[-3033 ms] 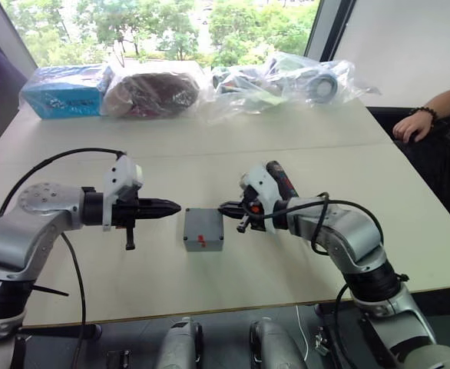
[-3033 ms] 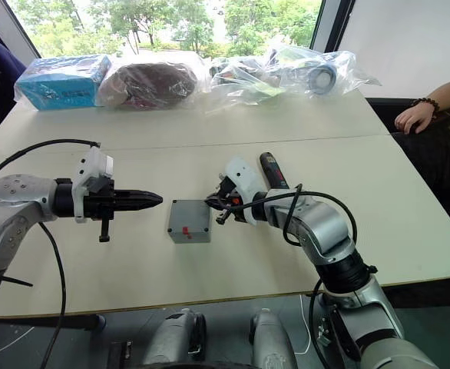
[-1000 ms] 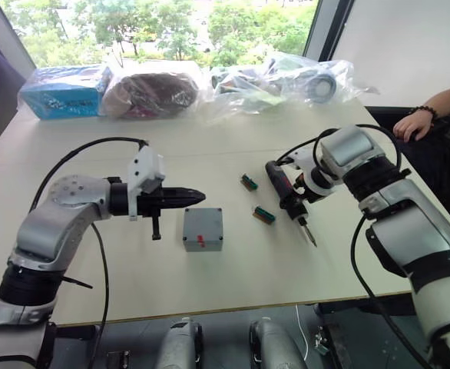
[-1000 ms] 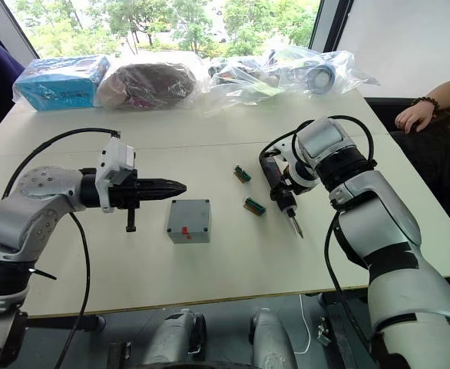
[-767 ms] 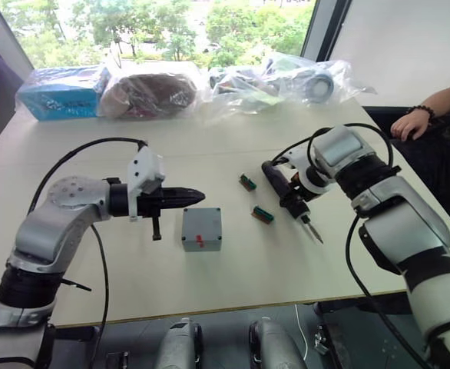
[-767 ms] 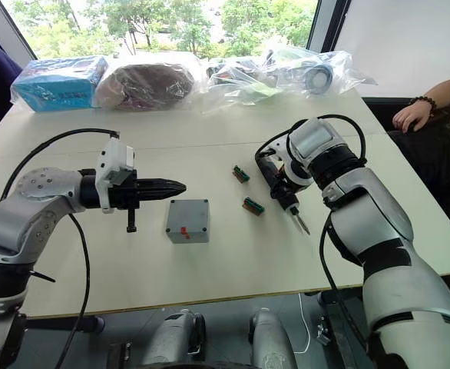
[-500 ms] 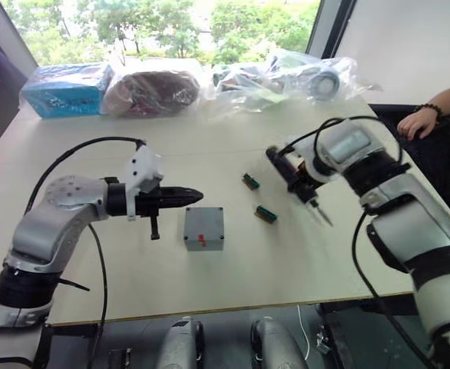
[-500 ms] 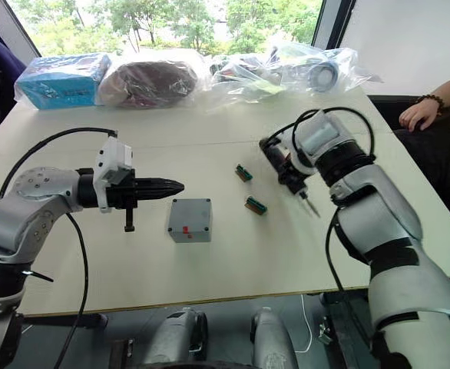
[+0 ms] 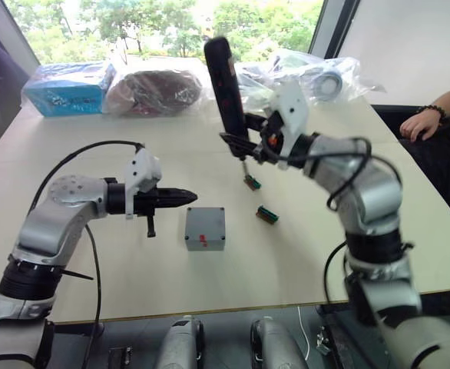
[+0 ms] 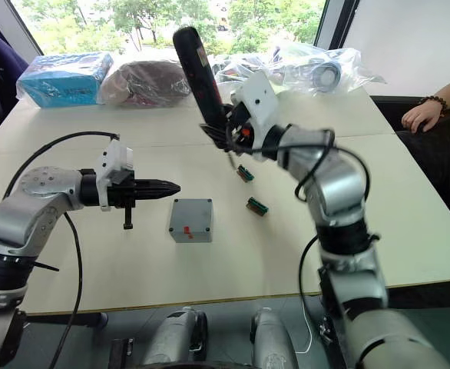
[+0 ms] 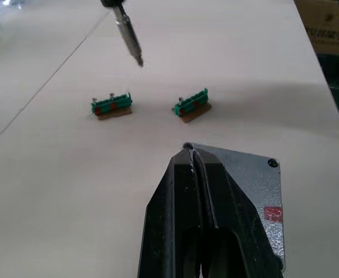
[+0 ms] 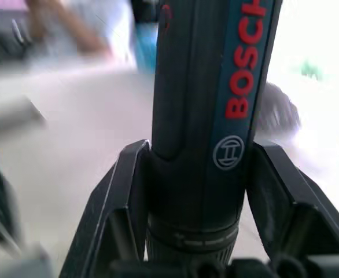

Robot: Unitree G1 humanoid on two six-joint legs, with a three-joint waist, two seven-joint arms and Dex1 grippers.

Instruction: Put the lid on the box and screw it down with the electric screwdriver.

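electric screwdriver (image 9: 226,88) raised upright, clamped in right gripper (image 9: 244,146) | left gripper (image 9: 185,197) pressed together beside box (image 9: 204,227) | green pieces (image 9: 266,214) nearby

Bare white tabletop (image 9: 233,284) lies open on the near and right sides of the small square grey metal box (image 9: 204,228). On its left the closed black left gripper (image 9: 180,197) hovers near; beyond it lie two small green-gold pieces (image 9: 266,214), with the raised black pen-shaped electric screwdriver (image 9: 226,88) over them.

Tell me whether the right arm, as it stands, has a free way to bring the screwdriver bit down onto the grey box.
Probably yes. The right gripper holds the electric screwdriver upright above the table, and open table lies between its bit and the box. The left gripper, shut, hovers beside the box, not over it.
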